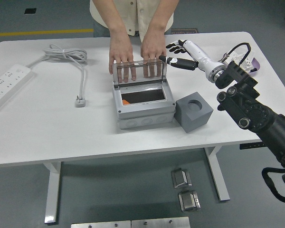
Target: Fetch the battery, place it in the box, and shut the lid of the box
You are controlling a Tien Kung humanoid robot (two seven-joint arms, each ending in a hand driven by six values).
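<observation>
A grey box stands mid-table with its clear lid upright and an orange battery inside; a person's hands brace the lid from behind; the right hand, fingers spread, hovers just right of it; a grey block sits beside the box.

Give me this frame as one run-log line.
stage: lid closing | battery: in box | lid: upright, open | right hand: open, beside lid's right edge | person's hands: behind lid | left arm: unseen
</observation>
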